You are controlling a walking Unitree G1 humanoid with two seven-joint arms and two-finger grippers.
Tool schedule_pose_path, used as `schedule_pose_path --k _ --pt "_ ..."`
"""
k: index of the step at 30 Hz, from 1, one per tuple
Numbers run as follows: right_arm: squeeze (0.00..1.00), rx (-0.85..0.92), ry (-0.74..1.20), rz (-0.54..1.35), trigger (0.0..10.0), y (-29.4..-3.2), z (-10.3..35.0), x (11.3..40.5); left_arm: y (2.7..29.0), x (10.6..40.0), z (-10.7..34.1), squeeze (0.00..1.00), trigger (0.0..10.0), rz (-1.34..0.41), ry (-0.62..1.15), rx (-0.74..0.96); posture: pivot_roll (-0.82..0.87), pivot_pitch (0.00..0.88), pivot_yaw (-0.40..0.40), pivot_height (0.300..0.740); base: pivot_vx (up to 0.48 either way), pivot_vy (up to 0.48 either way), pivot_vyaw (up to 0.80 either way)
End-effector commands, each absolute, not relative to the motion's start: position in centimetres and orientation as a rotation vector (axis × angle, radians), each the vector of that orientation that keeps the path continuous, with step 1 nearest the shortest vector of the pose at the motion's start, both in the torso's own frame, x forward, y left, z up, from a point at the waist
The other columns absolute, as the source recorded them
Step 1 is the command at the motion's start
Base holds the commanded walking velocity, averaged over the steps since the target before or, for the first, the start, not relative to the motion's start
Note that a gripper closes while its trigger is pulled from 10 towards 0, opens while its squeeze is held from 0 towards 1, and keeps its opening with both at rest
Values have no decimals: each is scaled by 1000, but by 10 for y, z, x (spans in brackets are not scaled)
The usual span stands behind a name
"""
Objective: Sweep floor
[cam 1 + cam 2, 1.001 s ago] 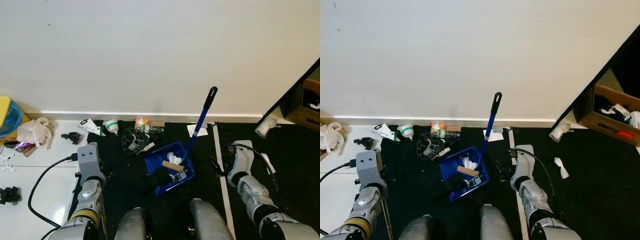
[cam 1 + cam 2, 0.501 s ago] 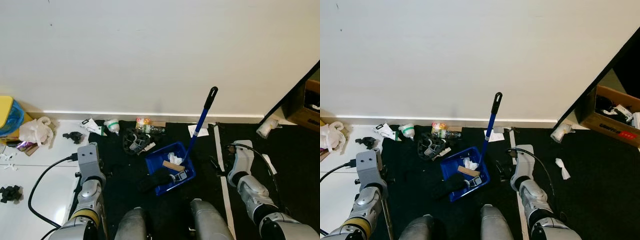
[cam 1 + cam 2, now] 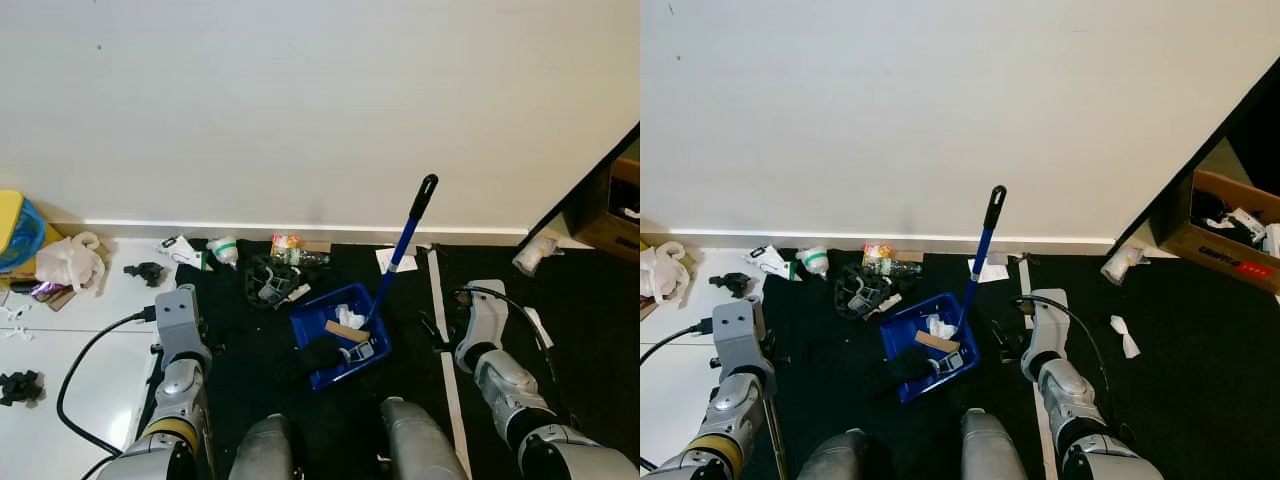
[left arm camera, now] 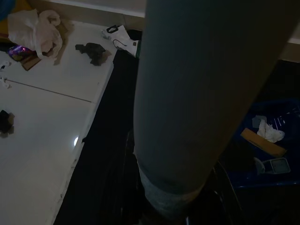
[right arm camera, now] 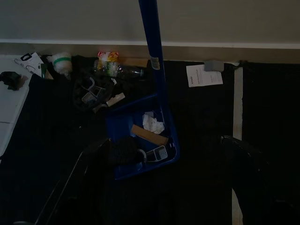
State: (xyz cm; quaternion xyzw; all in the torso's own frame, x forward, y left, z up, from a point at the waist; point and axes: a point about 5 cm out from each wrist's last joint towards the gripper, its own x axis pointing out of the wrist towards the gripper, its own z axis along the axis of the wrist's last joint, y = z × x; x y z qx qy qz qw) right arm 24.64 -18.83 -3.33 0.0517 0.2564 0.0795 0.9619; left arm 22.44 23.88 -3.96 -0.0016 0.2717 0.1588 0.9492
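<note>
A blue dustpan (image 3: 338,345) sits on the black mat (image 3: 250,350) just ahead of the robot's legs, its long handle (image 3: 403,243) leaning up toward the wall (image 3: 320,100). It already holds a paper wad (image 5: 153,123), a brown strip (image 5: 149,134) and a small grey piece (image 5: 157,153). Just beyond it, near the baseboard, litter lies unswept: a black tangle (image 3: 270,280), a bottle (image 3: 292,250), a white cup (image 3: 223,250) and a paper slip (image 3: 395,260). More scraps lie on the white floor (image 3: 80,370) to the left, among them a white bag (image 3: 68,262).

Both arms hang low at the robot's sides, the left arm (image 3: 175,350) at the mat's edge, the right arm (image 3: 490,345) beside a white stripe. Whether the right hand is released or clenched I cannot tell, but it seems empty; the left holds a pole.

The work looks paused between collecting passes. The next move likely calls for reaching to the handle and bringing the pan up to the pile by the wall without tipping out what it carries.
</note>
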Motion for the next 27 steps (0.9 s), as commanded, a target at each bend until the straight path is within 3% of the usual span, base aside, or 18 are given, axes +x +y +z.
schedule_pose_path --k 1,27 --pt "0 111 540 146 10000 -192 -36 244 229 214 -50 0 10000 324 606 -66 10 76 -45 740 0 0 0" --pt "0 109 543 146 10000 -192 -36 244 229 215 -50 0 10000 321 608 -67 9 72 -44 740 0 0 0"
